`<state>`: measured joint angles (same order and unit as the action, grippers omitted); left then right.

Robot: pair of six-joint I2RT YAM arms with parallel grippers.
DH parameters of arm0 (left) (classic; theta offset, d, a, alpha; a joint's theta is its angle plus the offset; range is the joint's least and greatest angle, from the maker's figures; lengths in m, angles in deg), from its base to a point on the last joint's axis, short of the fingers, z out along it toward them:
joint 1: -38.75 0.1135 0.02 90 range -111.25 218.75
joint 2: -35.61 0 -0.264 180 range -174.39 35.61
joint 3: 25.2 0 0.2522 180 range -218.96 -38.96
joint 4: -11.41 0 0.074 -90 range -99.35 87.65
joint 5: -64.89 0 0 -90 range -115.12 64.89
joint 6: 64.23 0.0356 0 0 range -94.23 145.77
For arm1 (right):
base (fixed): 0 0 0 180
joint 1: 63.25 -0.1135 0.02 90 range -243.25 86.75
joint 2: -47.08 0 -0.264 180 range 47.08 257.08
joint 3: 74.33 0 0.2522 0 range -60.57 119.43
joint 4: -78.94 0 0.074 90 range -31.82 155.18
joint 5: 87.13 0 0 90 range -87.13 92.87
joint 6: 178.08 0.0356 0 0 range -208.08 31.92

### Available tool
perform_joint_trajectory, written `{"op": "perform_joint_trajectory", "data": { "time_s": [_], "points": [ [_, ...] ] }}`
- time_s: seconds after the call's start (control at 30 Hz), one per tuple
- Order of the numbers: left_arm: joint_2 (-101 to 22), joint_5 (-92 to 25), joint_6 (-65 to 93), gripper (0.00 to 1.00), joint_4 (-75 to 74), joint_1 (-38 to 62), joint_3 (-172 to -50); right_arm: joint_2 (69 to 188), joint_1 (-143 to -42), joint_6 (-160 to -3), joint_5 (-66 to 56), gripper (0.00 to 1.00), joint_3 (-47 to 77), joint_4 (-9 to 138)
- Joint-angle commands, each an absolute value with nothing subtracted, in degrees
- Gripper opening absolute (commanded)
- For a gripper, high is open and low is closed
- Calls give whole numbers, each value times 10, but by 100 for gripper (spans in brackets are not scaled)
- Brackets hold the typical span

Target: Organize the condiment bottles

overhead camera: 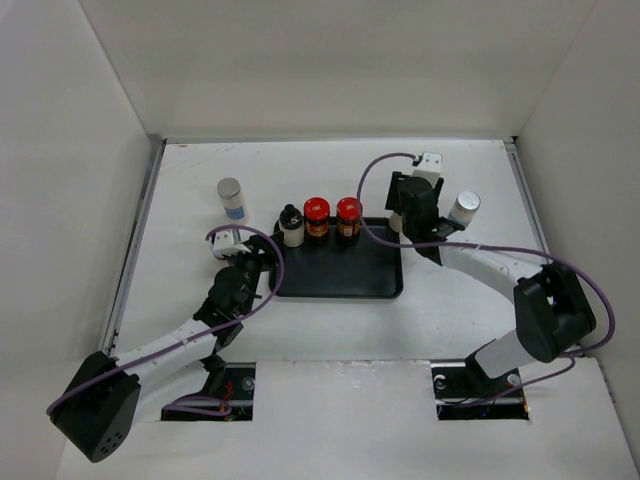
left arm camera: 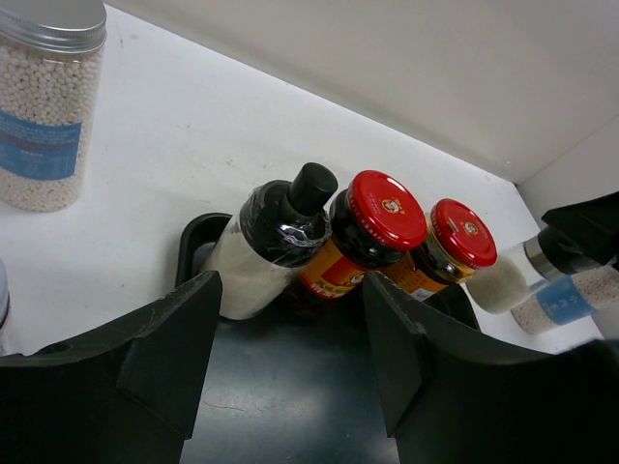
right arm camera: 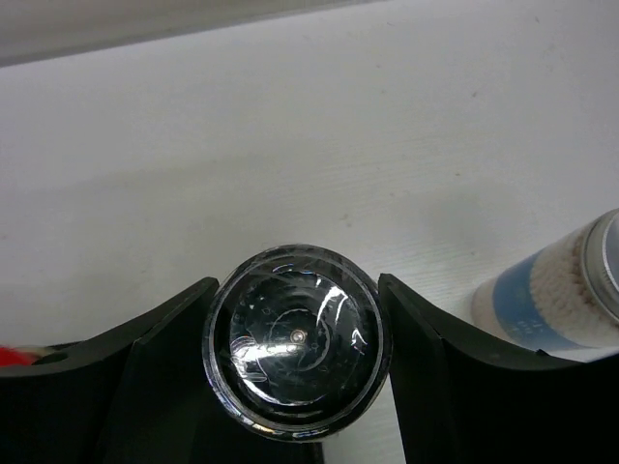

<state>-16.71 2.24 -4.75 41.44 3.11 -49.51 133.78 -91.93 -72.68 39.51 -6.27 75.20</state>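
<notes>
Along the back edge of the black tray (overhead camera: 340,285) stand a white bottle with a black cap (overhead camera: 291,226) and two red-lidded jars (overhead camera: 316,216) (overhead camera: 348,216). My right gripper (overhead camera: 415,215) is just right of the tray. In the right wrist view its fingers press both sides of a pale bottle with a glossy black lid (right arm camera: 295,338), and the gripper (right arm camera: 297,288) is shut on it. My left gripper (left arm camera: 290,348) hovers open over the tray's left end, with nothing between its fingers. Silver-capped, blue-labelled jars stand at the back left (overhead camera: 231,198) and far right (overhead camera: 463,208).
White walls enclose the table on three sides. The blue-labelled jar (right arm camera: 551,300) stands close to my right gripper's right finger. Bare tray floor (left arm camera: 280,406) lies in front of the row of bottles.
</notes>
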Motion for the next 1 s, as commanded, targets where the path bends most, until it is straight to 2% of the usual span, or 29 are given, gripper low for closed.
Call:
{"op": "perform_joint_trajectory", "data": {
  "time_s": [0.0, 0.43, 0.57, 0.7, 0.97],
  "points": [
    [-176, 20, -53, 59, 445, 34, -497, 1303, -955, -733, 416, 54, -61, 809],
    [-181, 31, -49, 59, 441, 42, -501, 1380, -1010, -680, 393, 59, -66, 831],
    [-176, 63, -47, 64, 411, 42, -513, 1379, -1013, -677, 393, 71, -76, 834],
    [-149, 103, -46, 74, 341, 41, -542, 1341, -1020, -677, 406, 99, -87, 826],
    [-114, 181, -41, 87, 117, 50, -662, 1198, -1042, -676, 438, 100, -177, 832]
  ]
}}
